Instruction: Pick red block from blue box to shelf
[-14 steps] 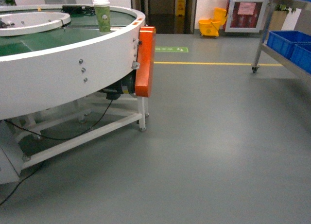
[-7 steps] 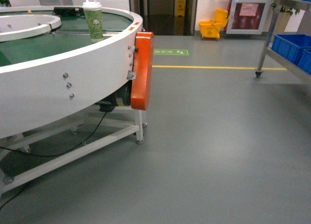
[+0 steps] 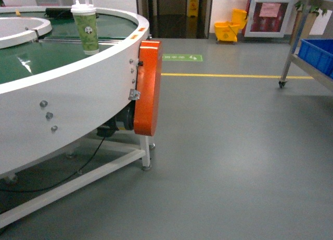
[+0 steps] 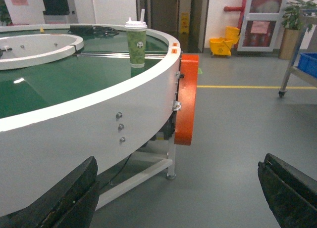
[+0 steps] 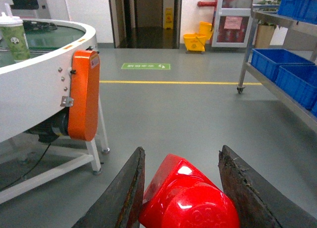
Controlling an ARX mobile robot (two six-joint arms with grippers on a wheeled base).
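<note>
Carry phase: right gripper point(image 5: 181, 188) has its jaws closed on the red block point(image 5: 185, 198), which sits snug between them. Left gripper point(image 4: 178, 188) hangs wide open, empty. Shelf point(image 5: 292, 97) is off to the right with blue crates point(image 5: 275, 62) on it; table point(image 3: 67, 94) on the left. Judgement: turn right, keep grip firm, pick a free spot clear of crates.

my right gripper point(image 5: 181, 188): dark fingers around the glossy red block point(image 5: 188, 201)
conveyor table point(image 3: 78, 94): white, green belt, orange guard point(image 3: 147, 89)
far-right crates point(image 5: 290, 69): blue
</note>
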